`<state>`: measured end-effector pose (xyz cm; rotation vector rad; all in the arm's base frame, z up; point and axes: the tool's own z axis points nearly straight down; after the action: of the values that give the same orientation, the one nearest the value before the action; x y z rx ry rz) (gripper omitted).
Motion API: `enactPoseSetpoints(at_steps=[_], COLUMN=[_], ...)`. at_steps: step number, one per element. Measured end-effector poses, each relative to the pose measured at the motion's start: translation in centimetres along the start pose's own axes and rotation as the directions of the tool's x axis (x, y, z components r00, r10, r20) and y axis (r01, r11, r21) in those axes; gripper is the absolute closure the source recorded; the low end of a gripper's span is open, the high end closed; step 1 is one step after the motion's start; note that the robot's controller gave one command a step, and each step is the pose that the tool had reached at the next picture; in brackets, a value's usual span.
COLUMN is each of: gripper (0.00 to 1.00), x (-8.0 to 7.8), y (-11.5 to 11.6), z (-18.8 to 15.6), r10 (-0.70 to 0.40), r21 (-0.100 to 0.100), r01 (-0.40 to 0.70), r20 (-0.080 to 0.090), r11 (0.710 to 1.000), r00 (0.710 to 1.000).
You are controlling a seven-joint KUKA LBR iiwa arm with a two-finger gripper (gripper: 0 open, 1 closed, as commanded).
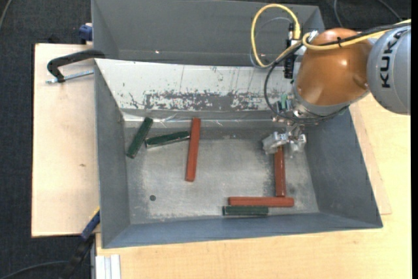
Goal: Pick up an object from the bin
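Overhead, in the camera view, you see the arm reaching into the grey bin (108, 160) from the right, with its orange wrist cover (330, 75) hanging above the bin's right half. Below that cover the gripper (285, 142) sits low over the floor, right of centre. It is at the far end of a red bar (279, 176) that lies lengthwise, pointing toward the near wall. The gripper is either touching that end or just above it, and you cannot tell which. Nor can you tell how far it is open or whether it has hold of anything. At the bar's near end a second red bar (260, 202) lies crosswise, so the two meet in an L. A dark green bar (245, 210) lies just beside the second one, parallel to it, along the near wall. Well apart, left of centre, a third red bar (191, 149) lies lengthwise, slightly tilted. Its far end is close against a crosswise green bar (168, 138). Near that one, a tilted green bar (139, 136) leans toward the floor's far left corner.
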<state>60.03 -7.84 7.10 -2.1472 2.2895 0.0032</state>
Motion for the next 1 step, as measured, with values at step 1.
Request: enactPoseSetpoints(at_steps=[1], gripper=[1.0], x=[0.03], y=[0.1], z=[-12.89], r10=[-0.052], r21=[0.013], r01=[0.052], r20=[-0.002], r11=[0.999], r00=[0.999])
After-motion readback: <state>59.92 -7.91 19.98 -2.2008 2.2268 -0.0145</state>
